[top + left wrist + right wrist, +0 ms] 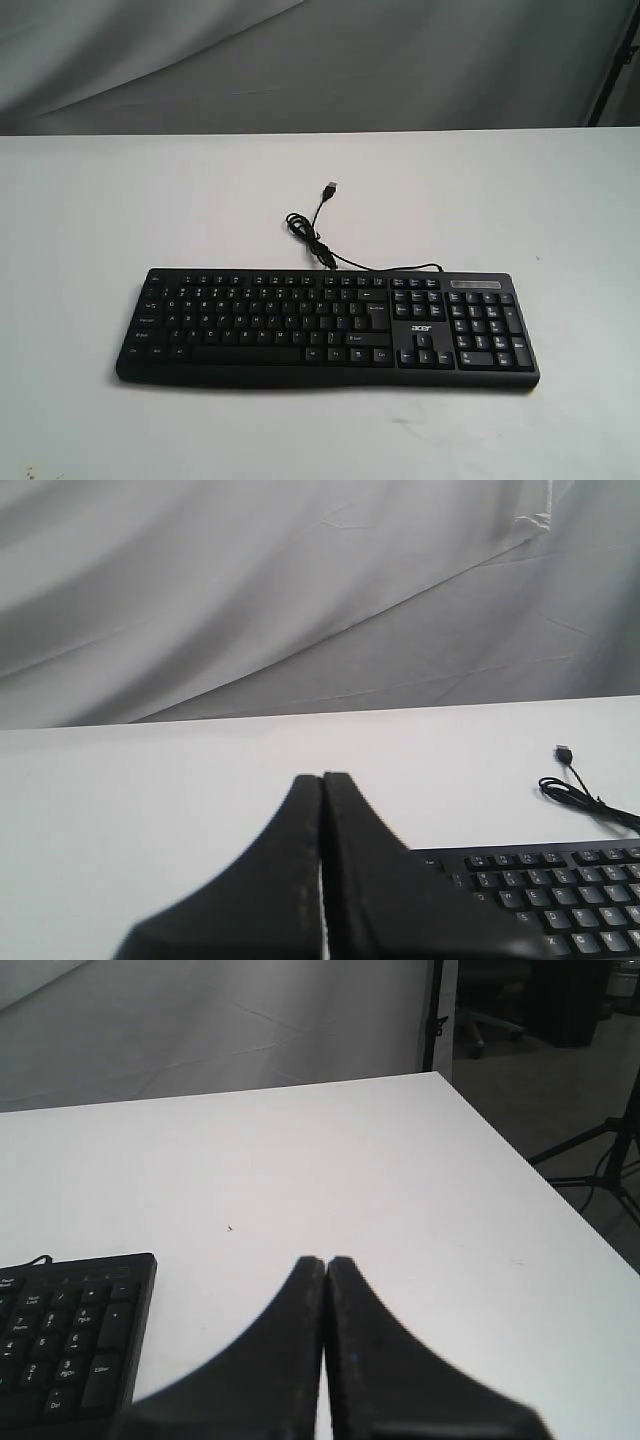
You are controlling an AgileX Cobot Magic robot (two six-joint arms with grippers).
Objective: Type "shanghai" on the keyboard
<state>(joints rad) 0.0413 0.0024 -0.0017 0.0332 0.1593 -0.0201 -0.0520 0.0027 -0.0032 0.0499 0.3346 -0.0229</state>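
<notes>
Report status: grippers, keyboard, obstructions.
Left gripper shut, empty. Right gripper shut, empty. Keyboard flat on table, no key touched. USB cable loose behind it, nothing over keys.

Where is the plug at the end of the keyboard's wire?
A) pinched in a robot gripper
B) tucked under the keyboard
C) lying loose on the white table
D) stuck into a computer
C: the plug lies bare on the white table, at the end of the wire that curls away from the keyboard, and nothing is joined to it.

Matt black plastic keyboard on a smooth white table.
</notes>
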